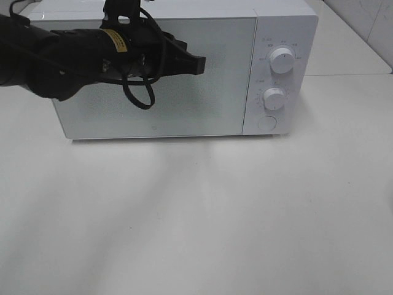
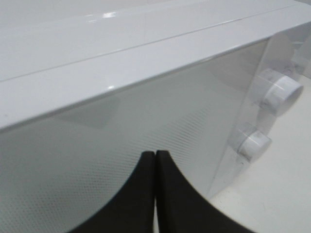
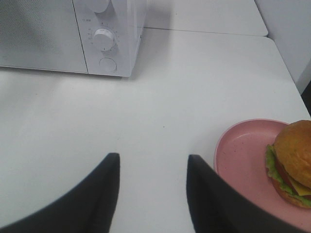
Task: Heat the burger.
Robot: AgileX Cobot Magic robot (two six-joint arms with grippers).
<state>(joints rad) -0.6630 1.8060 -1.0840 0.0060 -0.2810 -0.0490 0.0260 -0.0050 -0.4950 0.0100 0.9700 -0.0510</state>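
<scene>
Burger wasn't seen from up high, just the shut microwave with the left gripper held at its door. Left wrist: jaws were pressed together, clenched on nothing. Right wrist: right gripper was spread, empty; burger was parked on a pink plate just beside it.

The microwave stands at the back of the worktop, its door to the left and two knobs, one above the other, on the right with a button below them. The left hand hangs before the door. The burger lies on a plate on the worktop, well apart from the microwave, beside the right hand.
</scene>
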